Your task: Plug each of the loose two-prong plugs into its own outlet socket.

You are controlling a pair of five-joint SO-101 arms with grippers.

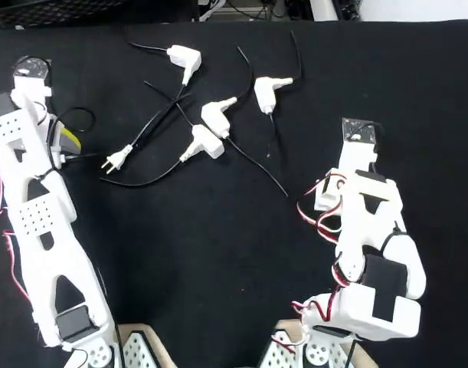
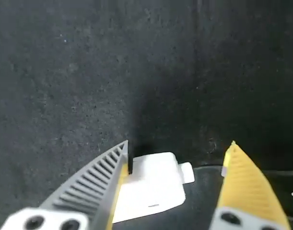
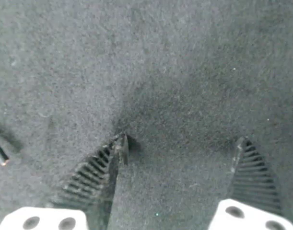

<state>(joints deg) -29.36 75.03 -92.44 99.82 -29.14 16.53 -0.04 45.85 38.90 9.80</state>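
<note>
Left tool [image 2: 179, 143] spread wide — white block [image 2: 153, 187], perhaps a socket, between its fingers [image 2: 242, 177].

a black felt-like table cover [image 1: 218, 253] lies flat, with cables [image 1: 253, 9] beyond its far edge.

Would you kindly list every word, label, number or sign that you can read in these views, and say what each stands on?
None can be read.
The white plug pieces bear no legible print.
The white block between the fingers of the left claw shows only a small dark mark, too blurred to tell as text.
The black table carries no lettering.
</note>
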